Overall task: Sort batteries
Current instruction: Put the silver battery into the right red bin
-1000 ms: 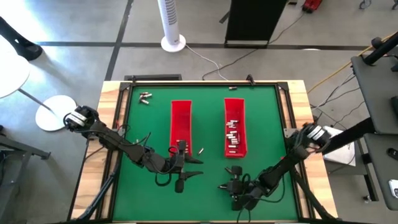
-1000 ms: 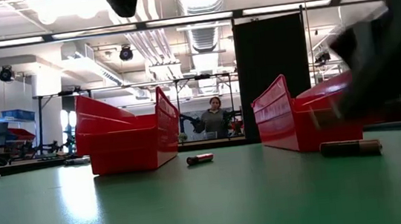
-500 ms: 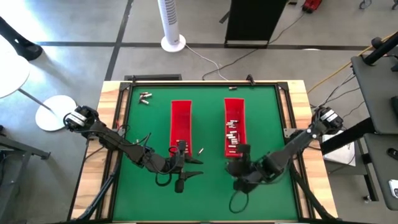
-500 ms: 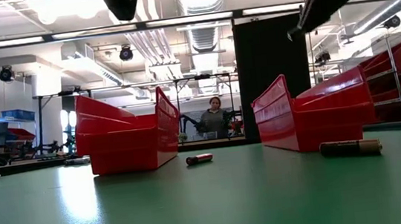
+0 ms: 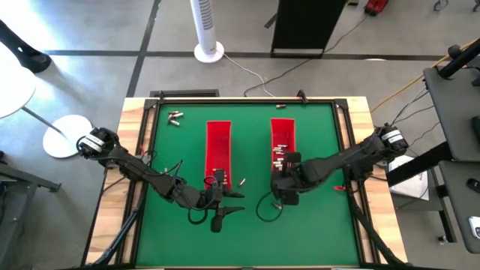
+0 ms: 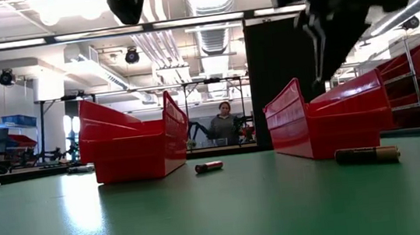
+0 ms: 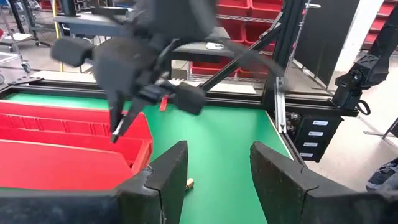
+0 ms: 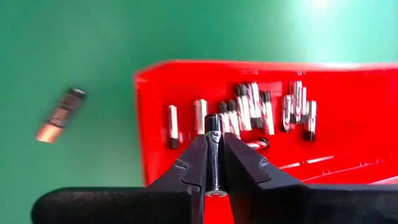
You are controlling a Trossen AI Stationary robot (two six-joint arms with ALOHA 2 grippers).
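My right gripper (image 8: 213,155) is shut on one silvery battery (image 8: 213,134) and hangs over the near end of the right red tray (image 5: 283,154), fingers pointing down (image 6: 322,70). Several batteries (image 8: 261,112) lie in that tray. My left gripper (image 7: 217,168) stands open and empty beside the near end of the left red tray (image 5: 218,150), above the table. One loose battery (image 5: 242,181) lies on the green mat between the trays, and another (image 6: 366,155) lies nearer the front. My right gripper pinches the battery between its two fingers, which lie along the battery's length (image 8: 213,146). The battery's dark end (image 8: 213,122) sticks out past the fingertips. The fingers come from above, pointing steeply down. The battery is lifted clear, above the tray's near end.
A few more batteries (image 5: 175,117) lie at the mat's far left corner. A raised black frame (image 5: 240,99) borders the green mat. A person (image 6: 226,123) sits in the room beyond the far edge.
My right gripper, still shut on its battery, has risen from low over the mat's near part and gone toward the far edge, to the right tray's near end. It has tipped from a slant to pointing steeply down. The loose batteries lie where they were.
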